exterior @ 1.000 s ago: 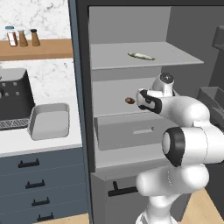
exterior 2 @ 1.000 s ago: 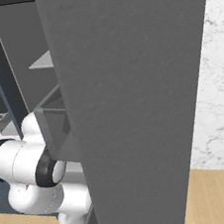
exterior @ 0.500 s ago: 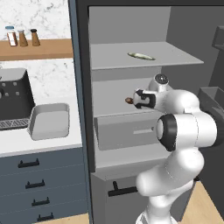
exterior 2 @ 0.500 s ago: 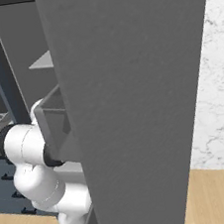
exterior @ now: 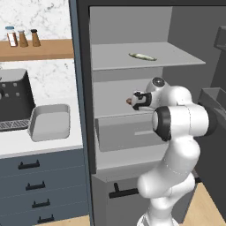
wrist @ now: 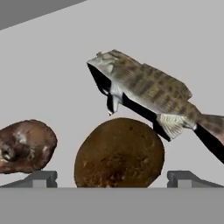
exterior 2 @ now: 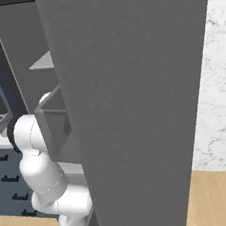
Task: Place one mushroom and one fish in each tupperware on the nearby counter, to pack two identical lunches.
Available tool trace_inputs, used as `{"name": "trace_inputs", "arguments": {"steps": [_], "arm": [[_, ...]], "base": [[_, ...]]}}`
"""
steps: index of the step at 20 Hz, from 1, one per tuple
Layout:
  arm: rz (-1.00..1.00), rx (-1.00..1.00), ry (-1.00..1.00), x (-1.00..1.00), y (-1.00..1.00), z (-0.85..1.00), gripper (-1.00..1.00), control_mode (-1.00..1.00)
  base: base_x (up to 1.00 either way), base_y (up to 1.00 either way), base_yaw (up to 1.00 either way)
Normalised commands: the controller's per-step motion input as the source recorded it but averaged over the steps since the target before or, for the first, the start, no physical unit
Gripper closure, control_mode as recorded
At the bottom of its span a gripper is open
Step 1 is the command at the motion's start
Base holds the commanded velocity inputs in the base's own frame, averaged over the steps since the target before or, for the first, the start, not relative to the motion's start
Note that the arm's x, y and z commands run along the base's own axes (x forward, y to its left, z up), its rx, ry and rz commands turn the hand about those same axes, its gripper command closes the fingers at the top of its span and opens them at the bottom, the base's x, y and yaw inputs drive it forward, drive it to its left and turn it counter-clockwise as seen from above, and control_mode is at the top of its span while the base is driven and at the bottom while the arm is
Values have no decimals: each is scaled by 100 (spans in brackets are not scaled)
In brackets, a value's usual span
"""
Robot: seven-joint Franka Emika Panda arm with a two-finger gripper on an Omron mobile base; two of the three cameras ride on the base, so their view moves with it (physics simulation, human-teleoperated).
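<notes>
Gripper (wrist: pixel 112 177) wide open around mushroom (wrist: pixel 119 153) at bottom centre; likely soft, light: pinch cap sides gently

The gripper (wrist: pixel 111 177) reaches into the open grey fridge, onto its middle shelf (exterior: pixel 110 90), with its two dark fingertips spread wide. A round brown mushroom (wrist: pixel 119 153) sits squarely between them, filling most of the gap. Just left of the left fingertip lies a second, darker wrinkled mushroom (wrist: pixel 25 146), crowding that side. Behind the round mushroom a mottled grey-green fish (wrist: pixel 148 92) blocks the way deeper in. The upper shelf (exterior: pixel 145 59) closes overhead, a pale slim fish (exterior: pixel 142 56) lying on it. The big grey fridge door (exterior 2: pixel 134 102) stands open on the arm's right. On the off-white worktop (exterior: pixel 26 143) the grey rectangular tupperware (exterior: pixel 49 122) stands open-topped, beside a black appliance (exterior: pixel 13 101).
</notes>
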Motion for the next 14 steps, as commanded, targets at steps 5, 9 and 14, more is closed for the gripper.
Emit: {"name": "trace_inputs", "arguments": {"steps": [5,9,14], "arm": [[0,-1,0,28,0,-26,-100,-100],[0,-2,0,22,0,-33,100,-100],[0,-1,0,13,0,-13,100,-100]], "base": [[0,0,0],[0,0,0],[0,0,0]]}}
